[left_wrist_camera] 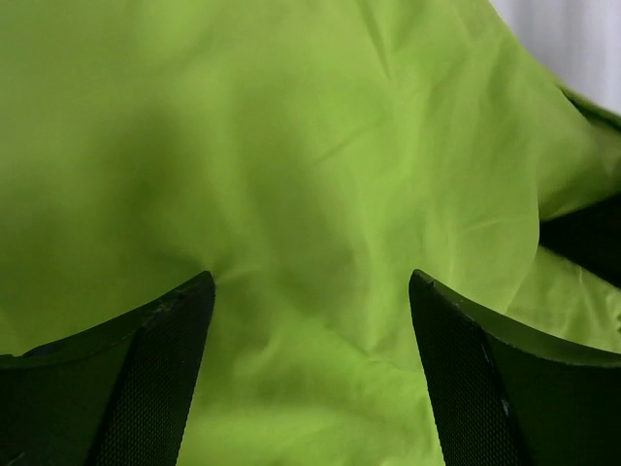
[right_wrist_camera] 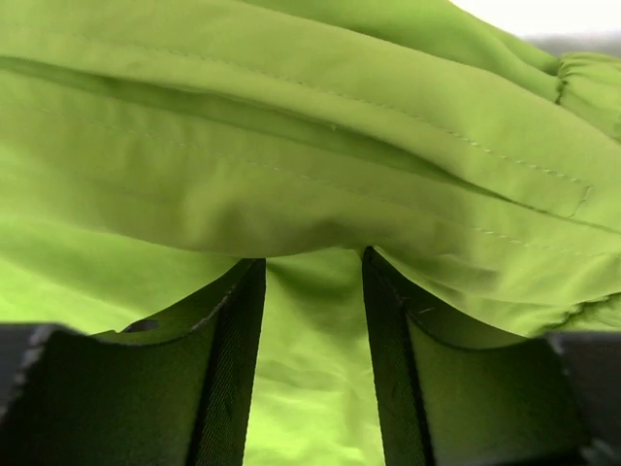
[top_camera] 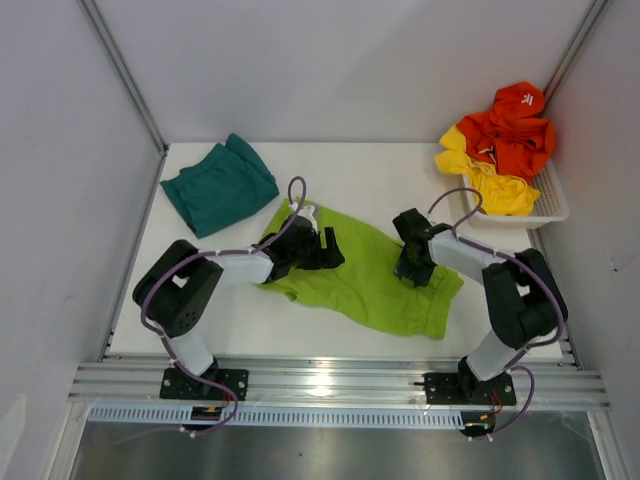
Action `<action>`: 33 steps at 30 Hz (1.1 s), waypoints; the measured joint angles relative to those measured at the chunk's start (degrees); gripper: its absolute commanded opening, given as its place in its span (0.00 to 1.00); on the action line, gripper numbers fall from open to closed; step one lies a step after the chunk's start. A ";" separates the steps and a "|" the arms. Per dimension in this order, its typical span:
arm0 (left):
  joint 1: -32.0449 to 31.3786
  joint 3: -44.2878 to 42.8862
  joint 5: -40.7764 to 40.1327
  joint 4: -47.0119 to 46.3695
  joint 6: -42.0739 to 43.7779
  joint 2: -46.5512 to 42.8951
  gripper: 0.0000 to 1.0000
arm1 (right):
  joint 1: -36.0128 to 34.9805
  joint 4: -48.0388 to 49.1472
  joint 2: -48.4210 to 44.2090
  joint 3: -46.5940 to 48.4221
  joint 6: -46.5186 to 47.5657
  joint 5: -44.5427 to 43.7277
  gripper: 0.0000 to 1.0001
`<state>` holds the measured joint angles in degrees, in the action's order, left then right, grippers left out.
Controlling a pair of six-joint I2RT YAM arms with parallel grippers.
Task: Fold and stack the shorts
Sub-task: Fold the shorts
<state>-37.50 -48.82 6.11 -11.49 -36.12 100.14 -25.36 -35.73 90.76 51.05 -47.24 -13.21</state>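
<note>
Left hand (left_wrist_camera: 310, 277) spread open on lime green shorts (top_camera: 370, 280); right hand (right_wrist_camera: 312, 258) narrower, maybe pinching a fold.

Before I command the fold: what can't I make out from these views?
Top view: fingertips of right gripper hidden under its own wrist.
Left wrist: lime shorts fill the frame, edges cut off.
Right wrist: the fingers cover part of the shorts.

L hand (left_wrist_camera: 310, 282), R hand (right_wrist_camera: 312, 260) low (fingers (left_wrist_camera: 165, 369) apart)

Two shorts (top_camera: 365, 275), one basket (top_camera: 548, 207)
</note>
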 measured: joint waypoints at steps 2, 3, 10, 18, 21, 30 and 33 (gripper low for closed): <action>0.42 1.73 -1.14 -0.87 -0.15 -1.42 0.84 | 0.00 0.68 4.17 4.46 1.60 0.70 0.45; 0.68 2.78 -1.66 -0.96 -0.13 -2.23 0.84 | 0.00 1.09 6.38 6.88 2.27 1.29 0.45; 3.61 12.11 -4.52 -2.34 -0.37 -10.43 0.84 | -2.49 5.09 17.62 20.81 7.58 4.90 0.50; 6.56 14.93 -8.15 3.30 0.63 -17.73 0.84 | -4.63 6.51 16.68 24.55 11.26 11.85 0.81; 6.40 12.31 -9.14 6.97 1.57 -19.34 0.84 | -3.52 7.89 6.49 18.53 10.84 13.81 0.83; -1.01 -2.49 -14.49 13.14 5.40 -20.48 0.85 | 2.12 9.68 -29.77 -7.76 -1.90 16.13 0.99; -3.28 -6.19 -13.88 12.81 5.97 -16.90 0.85 | 0.59 5.81 -33.42 -12.90 -7.87 14.01 1.00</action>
<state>-40.77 -55.00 -7.77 1.32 -30.15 83.24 -24.77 -29.91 57.34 38.15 -55.11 0.80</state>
